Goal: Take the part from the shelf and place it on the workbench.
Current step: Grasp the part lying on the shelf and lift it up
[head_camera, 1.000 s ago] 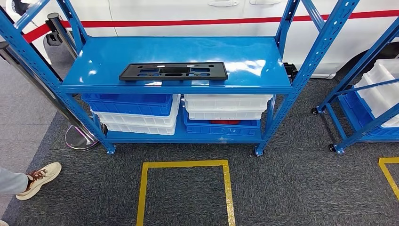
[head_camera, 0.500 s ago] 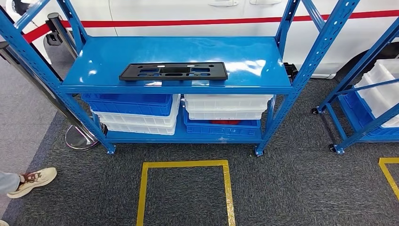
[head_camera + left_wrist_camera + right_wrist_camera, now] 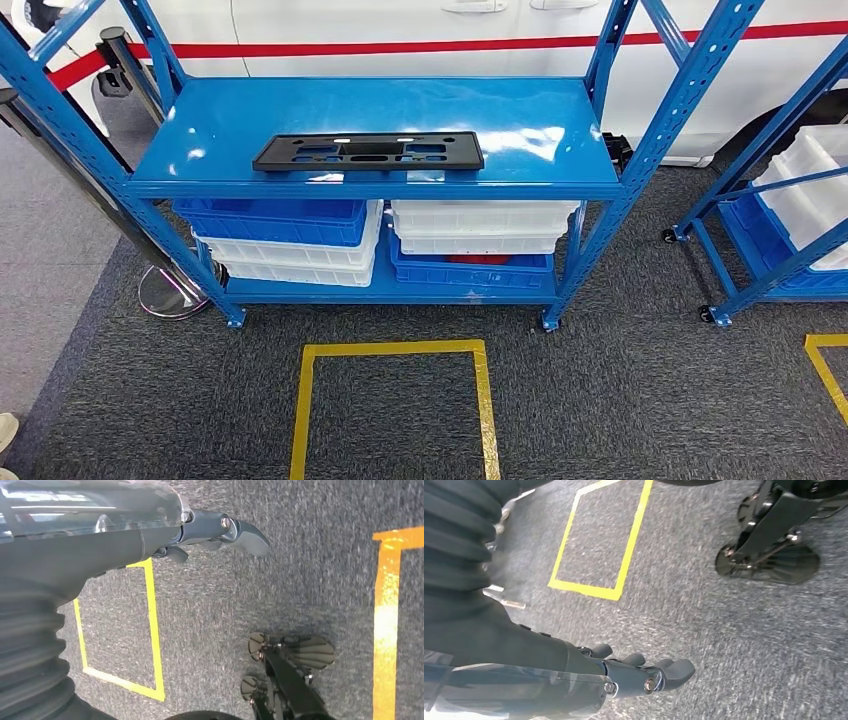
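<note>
We see the part [image 3: 368,152], a flat black plastic panel with cut-outs, lying lengthwise on the top board of the blue shelf [image 3: 520,110], near the front edge and slightly toward the left end. No hand touches it; both hands hang well apart from it, low over the grey carpet [image 3: 600,400].

In the left wrist view, the left hand [image 3: 220,532] holds nothing. Its fingers extend loosely over bare carpet, with a yellow tape square [image 3: 152,630] on the floor beyond them.

In the right wrist view, the right hand [image 3: 644,672] likewise holds nothing, its fingers stretched out side by side above the carpet, with another outline of yellow floor tape [image 3: 624,565] ahead of it.

Beneath the part, the lower shelf level carries stacked blue and white bins [image 3: 290,240]. A white vehicle [image 3: 400,30] behind a red barrier belt stands behind the shelf
</note>
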